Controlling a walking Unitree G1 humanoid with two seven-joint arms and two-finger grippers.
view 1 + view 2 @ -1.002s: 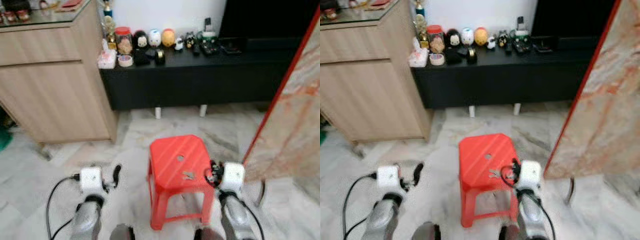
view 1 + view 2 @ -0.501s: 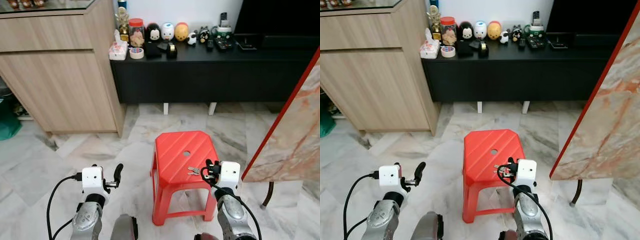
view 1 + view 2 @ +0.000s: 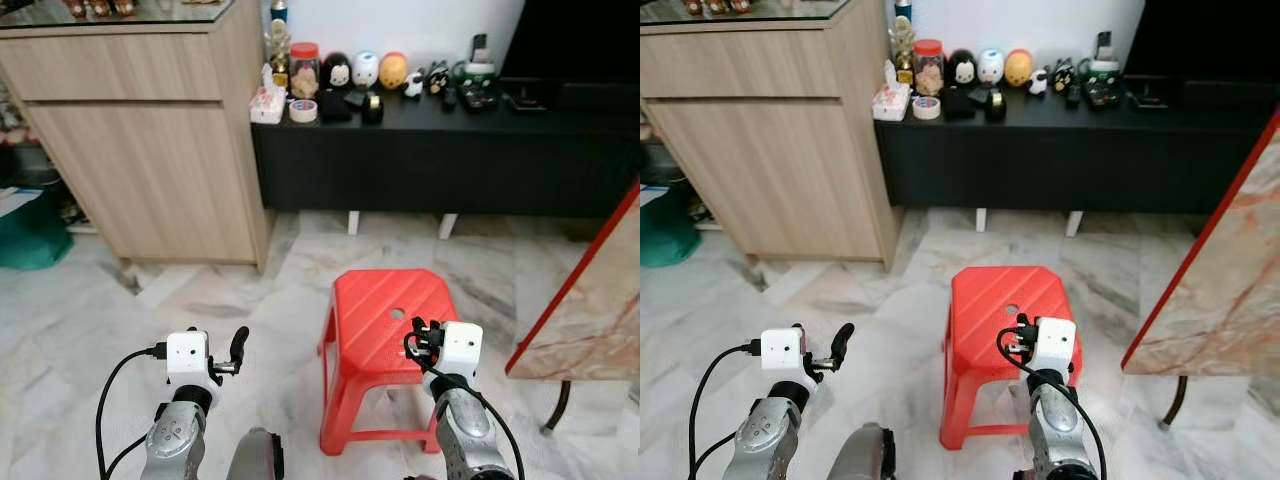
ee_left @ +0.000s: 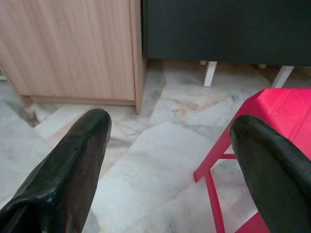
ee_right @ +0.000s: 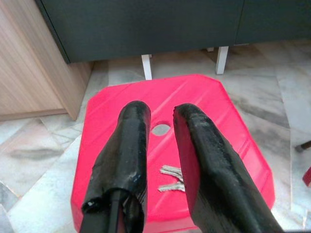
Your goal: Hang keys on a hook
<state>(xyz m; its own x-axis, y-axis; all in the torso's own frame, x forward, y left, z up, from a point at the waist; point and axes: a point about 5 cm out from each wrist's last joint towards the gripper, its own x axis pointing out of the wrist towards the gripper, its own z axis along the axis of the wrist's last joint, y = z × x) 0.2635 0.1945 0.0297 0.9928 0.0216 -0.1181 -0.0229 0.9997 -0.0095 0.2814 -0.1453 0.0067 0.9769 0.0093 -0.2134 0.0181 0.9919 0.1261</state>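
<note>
So we're sitting at the pickup step, nothing grabbed so far. The red stool (image 3: 385, 330) is standing on the marble floor in front of the black TV bench (image 3: 440, 150), and the keys (image 5: 171, 178) are lying on the stool's seat, near its front edge. The right gripper (image 5: 160, 124) is hovering over the seat with fingers only slightly apart, holding nothing; I'd say it needs to be dropping onto the keys next. The left gripper (image 4: 170, 145) is idling wide open beside the stool.
</note>
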